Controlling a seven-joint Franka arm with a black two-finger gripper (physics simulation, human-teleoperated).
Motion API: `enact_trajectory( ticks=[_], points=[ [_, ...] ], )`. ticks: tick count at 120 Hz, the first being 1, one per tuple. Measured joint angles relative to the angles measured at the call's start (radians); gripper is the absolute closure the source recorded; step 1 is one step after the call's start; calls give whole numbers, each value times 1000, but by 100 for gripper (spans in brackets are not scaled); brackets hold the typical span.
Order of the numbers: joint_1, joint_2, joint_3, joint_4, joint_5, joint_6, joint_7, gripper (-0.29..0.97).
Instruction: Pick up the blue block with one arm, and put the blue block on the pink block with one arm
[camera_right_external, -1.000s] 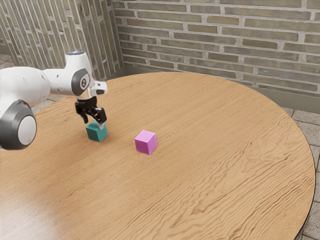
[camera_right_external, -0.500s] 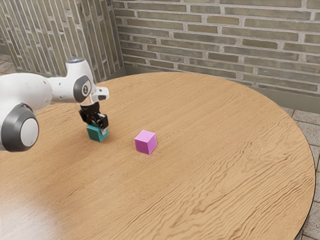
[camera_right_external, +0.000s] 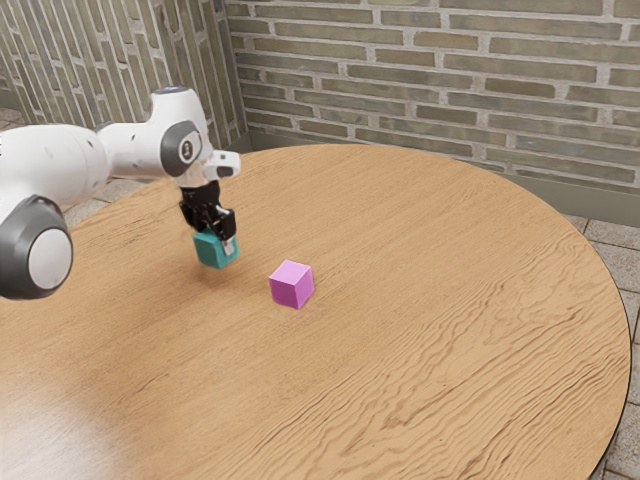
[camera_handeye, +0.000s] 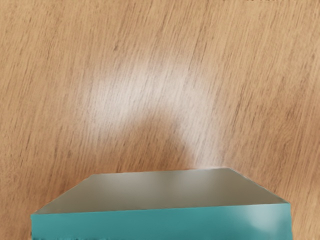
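The blue block (camera_right_external: 215, 252), teal in colour, hangs a little above the round wooden table (camera_right_external: 420, 330), and my gripper (camera_right_external: 217, 240) is shut on its top. The pink block (camera_right_external: 291, 284) rests on the table, to the exterior view's right of the held block and slightly nearer the camera. In the wrist view the blue block (camera_handeye: 165, 210) sits close under my hand, with bare wood grain beyond it.
A brick wall (camera_right_external: 430, 70) runs behind the table. The table's rim curves round at the exterior view's right, with paved floor (camera_right_external: 615, 240) past it. My white arm (camera_right_external: 70, 170) reaches in from the exterior view's left.
My gripper has closed on the blue block and lifted it off the table, carrying it toward the exterior view's right, closer to the pink block.
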Motion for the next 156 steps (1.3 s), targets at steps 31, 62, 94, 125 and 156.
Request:
enact_trajectory(
  ticks=[31, 62, 94, 125, 156],
  points=[
    [-40, -11, 2, 79, -1, -40, -14, 34],
    [-107, -9, -7, 112, -4, -51, -36, 35],
    [-177, -9, 1, 100, -18, -53, -83, 35],
    [-203, 2, 1, 77, -17, -54, -115, 35],
    [-216, 23, 0, 76, -18, -47, -138, 35]
  ],
)
